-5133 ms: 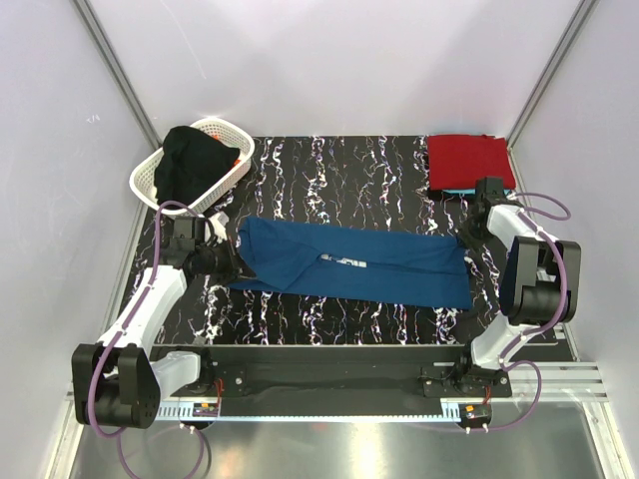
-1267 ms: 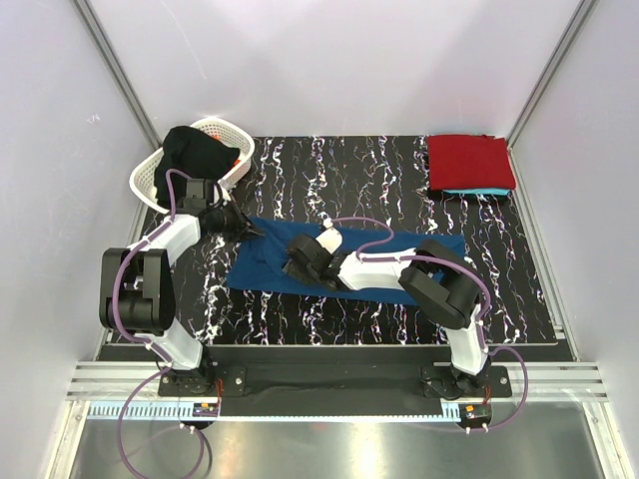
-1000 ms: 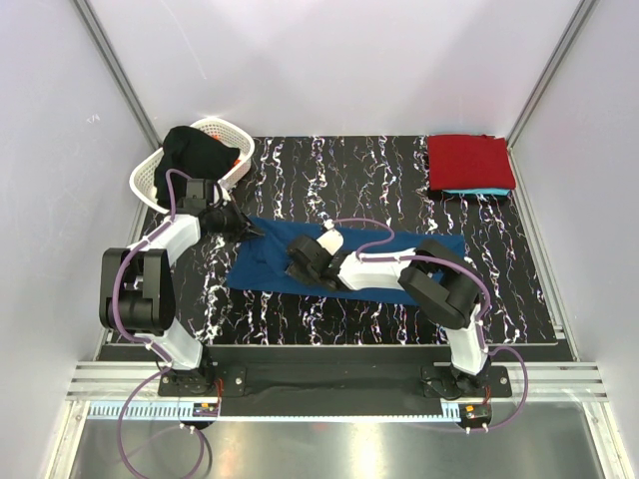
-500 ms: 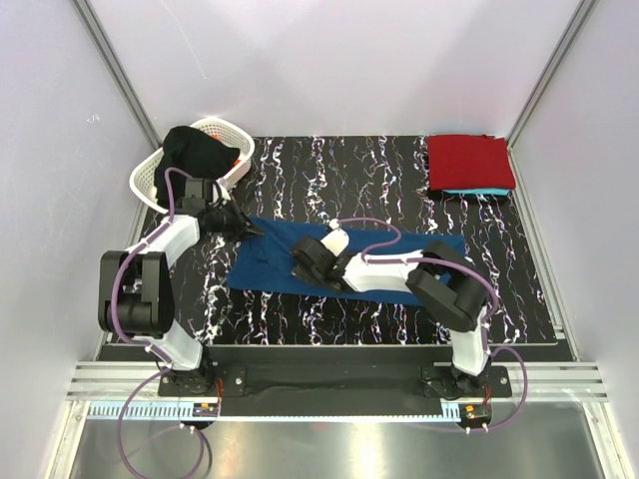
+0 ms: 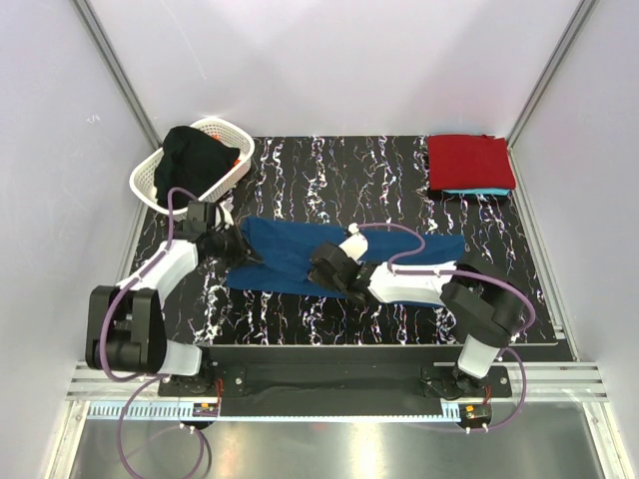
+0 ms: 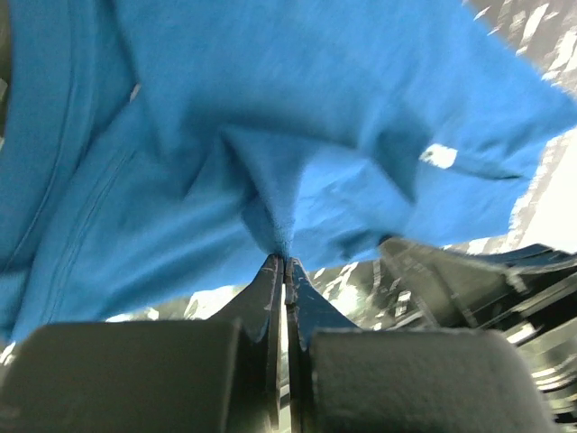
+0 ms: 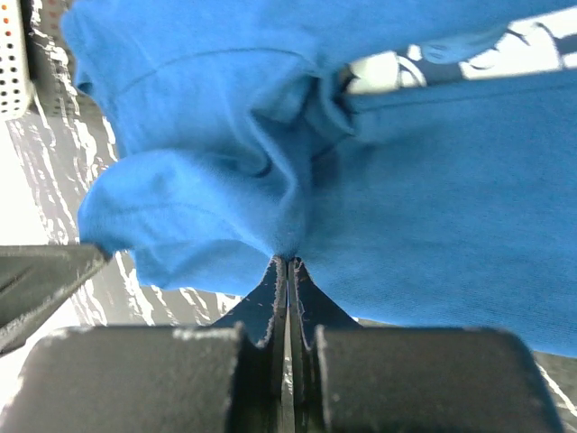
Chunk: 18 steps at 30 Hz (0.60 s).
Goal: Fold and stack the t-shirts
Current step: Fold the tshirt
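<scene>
On left half of navy t-shirt (image 5: pixel 285 249): pinched shallowly by left gripper (image 6: pixel 285 262) and right gripper (image 7: pixel 287 262), both clamped. Liable to slip mid-fold, skewing crease.

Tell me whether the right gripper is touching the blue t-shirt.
Touching. The right wrist view shows the right gripper shut on a pinched fold of the blue t-shirt, with the cloth gathering to a peak right at its fingertips.

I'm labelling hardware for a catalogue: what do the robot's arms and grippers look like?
Both the left arm and right arm have white link shells, black joints and looping purple cables. The left gripper and right gripper have dark, tapered fingers.
</scene>
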Motion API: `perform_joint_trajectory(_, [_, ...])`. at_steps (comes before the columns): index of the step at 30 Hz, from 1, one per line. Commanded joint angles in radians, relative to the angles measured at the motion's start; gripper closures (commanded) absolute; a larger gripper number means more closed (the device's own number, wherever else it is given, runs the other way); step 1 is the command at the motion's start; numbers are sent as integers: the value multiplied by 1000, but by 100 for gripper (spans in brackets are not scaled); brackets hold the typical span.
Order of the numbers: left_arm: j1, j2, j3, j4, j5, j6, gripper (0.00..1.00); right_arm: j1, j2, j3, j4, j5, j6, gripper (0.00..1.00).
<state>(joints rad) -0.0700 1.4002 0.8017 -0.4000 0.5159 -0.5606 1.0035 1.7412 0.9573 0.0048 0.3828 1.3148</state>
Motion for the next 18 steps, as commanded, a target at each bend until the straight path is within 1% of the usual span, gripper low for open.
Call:
perform_joint_trajectory(1, [-5, -69, -30, -43, -80, 48, 99, 7, -60, -35, 55, 19, -2, 100])
perform_joint_trajectory(6, [-20, -121, -64, -63, -83, 42, 99, 0, -135, -121, 113, 21, -8, 100])
perform_joint_trajectory(10, [-27, -148, -75, -69, -59, 10, 100, -12, -196, -173, 135, -2, -17, 100])
perform_joint_trajectory(12, [-40, -161, -84, -74, -68, 2, 100, -16, -219, -204, 153, -15, -19, 100])
perform_joint_trajectory(16, [-70, -179, -124, -77, -96, -21, 100, -17, -215, -230, 187, -59, -19, 100])
perform_joint_trajectory(18, [-79, -191, -154, -77, -115, -28, 96, -23, -181, -227, 214, -90, -35, 100])
